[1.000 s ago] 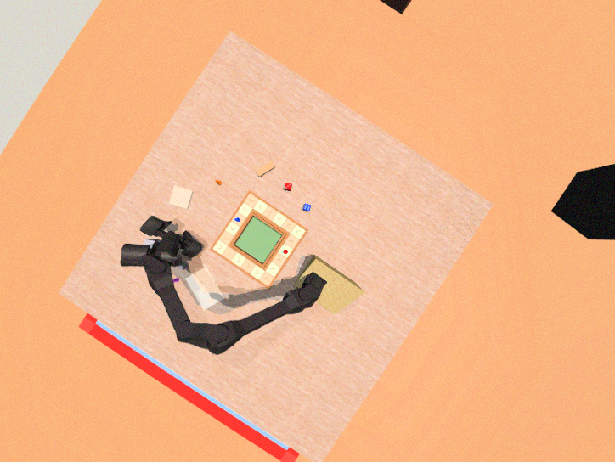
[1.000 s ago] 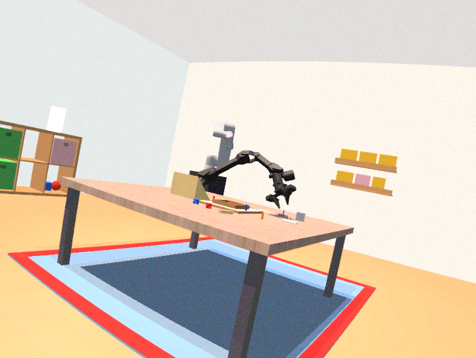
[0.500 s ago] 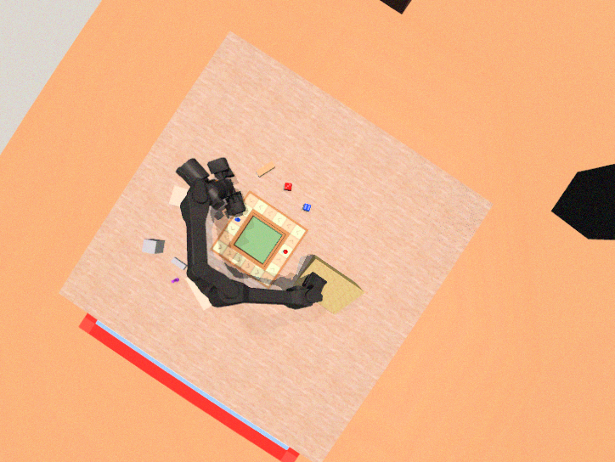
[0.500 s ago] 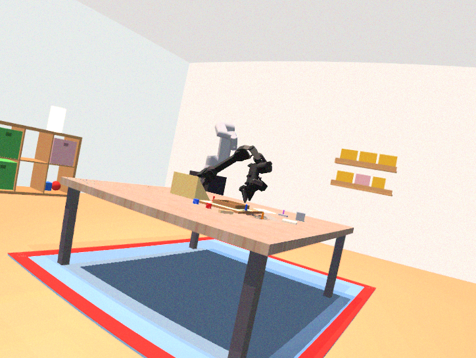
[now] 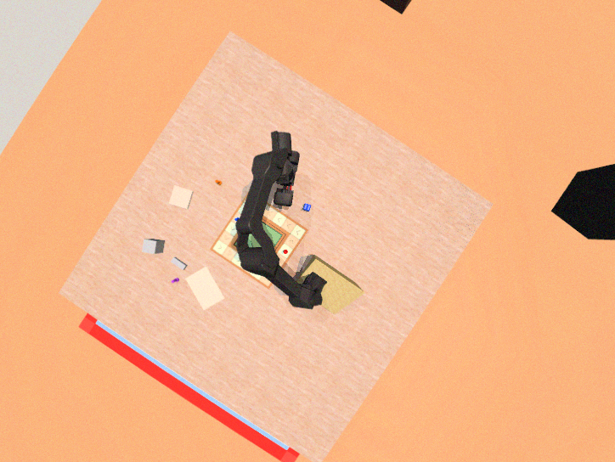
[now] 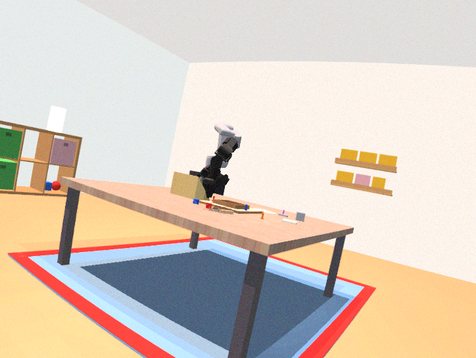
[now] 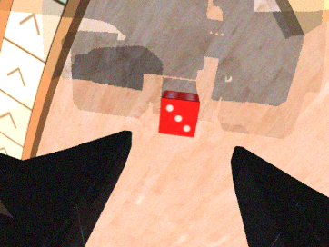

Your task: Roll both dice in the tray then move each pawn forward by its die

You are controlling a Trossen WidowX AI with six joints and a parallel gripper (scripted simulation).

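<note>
The red die (image 6: 208,205) (image 7: 177,119) lies on the table outside the board; its large face in the wrist view shows three pips. My gripper (image 7: 182,145) is open and empty above it, with the die slightly beyond the fingertips. The blue die (image 5: 307,207) (image 6: 195,201) lies beside the board. The tray (image 5: 273,235) (image 6: 231,204) is in the middle of the board (image 5: 298,230) (image 7: 17,79), partly hidden by my arm in the top view. The red pawn (image 5: 284,251) (image 6: 214,197) and the blue pawn (image 5: 237,218) (image 6: 246,207) stand on opposite sides of the track.
A tall yellowish box (image 5: 340,289) (image 6: 186,185) stands near the arm's base. An orange pawn (image 5: 217,182) (image 6: 262,215), a purple pawn (image 5: 175,279) (image 6: 283,212), a grey block (image 5: 152,245) (image 6: 300,216), a small grey bar (image 5: 178,263) and pale flat pieces (image 5: 181,197) (image 5: 205,288) lie around the board.
</note>
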